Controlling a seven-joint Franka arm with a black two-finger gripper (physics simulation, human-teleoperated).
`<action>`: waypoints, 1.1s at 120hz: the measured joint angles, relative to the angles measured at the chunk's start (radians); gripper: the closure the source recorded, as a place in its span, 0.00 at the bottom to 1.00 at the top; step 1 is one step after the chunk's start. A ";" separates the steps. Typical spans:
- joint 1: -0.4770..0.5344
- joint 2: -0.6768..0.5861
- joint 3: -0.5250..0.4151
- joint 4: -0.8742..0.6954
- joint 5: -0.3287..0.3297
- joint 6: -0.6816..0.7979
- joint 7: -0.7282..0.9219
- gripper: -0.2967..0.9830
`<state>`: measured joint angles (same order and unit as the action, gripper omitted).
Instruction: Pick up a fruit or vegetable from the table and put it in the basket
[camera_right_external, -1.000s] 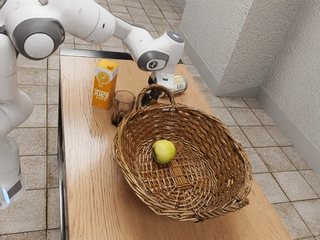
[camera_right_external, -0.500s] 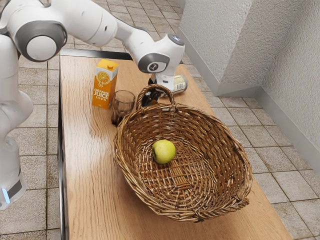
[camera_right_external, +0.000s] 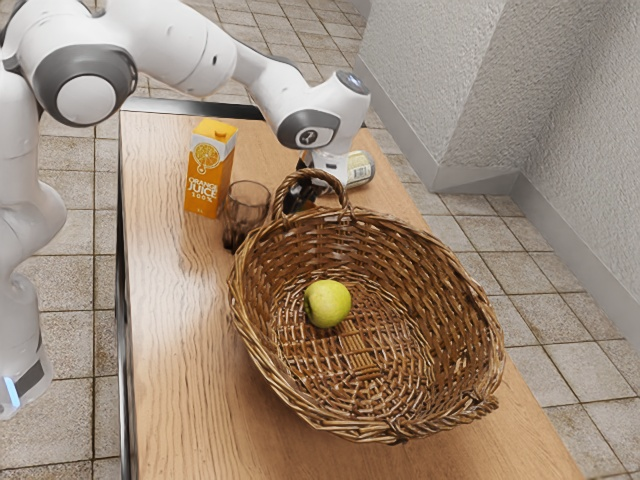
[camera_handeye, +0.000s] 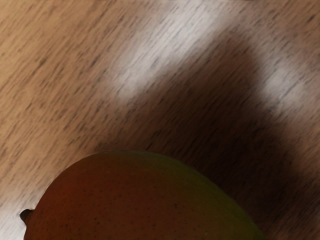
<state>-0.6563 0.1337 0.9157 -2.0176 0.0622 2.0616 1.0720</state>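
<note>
Down goes the gripper (camera_right_external: 298, 195) behind the basket's near handle (camera_right_external: 315, 177) — wide, narrow or holding, I can't tell! Right at the hand sits the mango (camera_handeye: 135, 200), over the table (camera_right_external: 165, 350); this looks like the grasping step. Next call: make sure of a firm grip, then lift straight up, clear the handle and swing across. Just beyond waits the basket (camera_right_external: 455, 310) — one green apple (camera_right_external: 327, 303) inside, the mango yet to join it.
</note>
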 joint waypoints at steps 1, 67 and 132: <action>0.000 0.000 0.000 0.000 0.000 0.000 0.000 0.30; -0.013 -0.126 0.008 0.205 0.007 -0.094 -0.005 0.54; 0.000 -0.213 -0.414 0.502 0.045 -0.444 -0.040 0.49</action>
<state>-0.6561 -0.0789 0.5019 -1.5154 0.1075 1.6179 1.0319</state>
